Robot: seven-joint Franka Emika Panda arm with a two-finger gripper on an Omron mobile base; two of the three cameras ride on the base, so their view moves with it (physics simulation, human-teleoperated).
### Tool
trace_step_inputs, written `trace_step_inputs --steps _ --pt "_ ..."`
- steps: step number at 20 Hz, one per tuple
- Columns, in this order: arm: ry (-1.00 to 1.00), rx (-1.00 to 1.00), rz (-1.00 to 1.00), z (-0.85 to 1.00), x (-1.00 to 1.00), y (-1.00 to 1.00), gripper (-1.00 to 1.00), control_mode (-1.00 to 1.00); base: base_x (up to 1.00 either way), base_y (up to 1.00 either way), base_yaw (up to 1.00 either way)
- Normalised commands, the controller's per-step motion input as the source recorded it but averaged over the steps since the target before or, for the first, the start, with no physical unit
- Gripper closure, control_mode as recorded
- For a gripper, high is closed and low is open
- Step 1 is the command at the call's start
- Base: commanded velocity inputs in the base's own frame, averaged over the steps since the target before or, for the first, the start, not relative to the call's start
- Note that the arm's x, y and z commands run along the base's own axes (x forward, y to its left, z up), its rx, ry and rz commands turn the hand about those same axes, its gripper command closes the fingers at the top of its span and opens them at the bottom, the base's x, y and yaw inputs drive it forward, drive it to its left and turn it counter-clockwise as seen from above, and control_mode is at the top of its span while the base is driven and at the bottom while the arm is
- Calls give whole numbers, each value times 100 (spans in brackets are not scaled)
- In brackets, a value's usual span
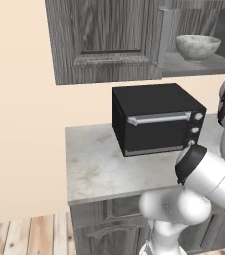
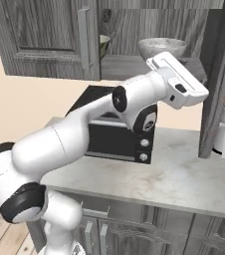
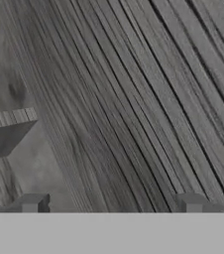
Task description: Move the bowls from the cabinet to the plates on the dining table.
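Left base view: the marbled bowl (image 1: 198, 46) sits upright, mouth up, near the front edge of the open cabinet (image 1: 109, 40) shelf; the gripper (image 3: 111, 203), out of frame here, is spread wide, empty.

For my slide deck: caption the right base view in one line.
White arm's hand points at the open right cabinet door, while a marbled bowl sits on the shelf above the black oven.

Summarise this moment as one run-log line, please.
phase: hand at open right cabinet door | fingers: open, empty | marbled bowl: on shelf | second bowl: behind door edge | oven: on counter
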Motion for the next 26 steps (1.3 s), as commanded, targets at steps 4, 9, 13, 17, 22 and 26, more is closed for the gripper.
trace_step_inputs --steps 4,9,13,17,22,26 --pt "-3 5 6 -5 3 -41 -100 -100 0 0 0" --pt "-4 5 3 -4 0 -34 -100 -100 0 0 0" --pt "-8 5 4 -9 1 -24 -100 -100 0 0 0" --pt "-8 5 5 -6 4 -19 -100 -100 0 0 0" --pt "-8 4 7 -2 7 -9 -100 -100 0 0 0" --pt "-2 1 5 -1 -2 5 -100 -100 0 0 0"
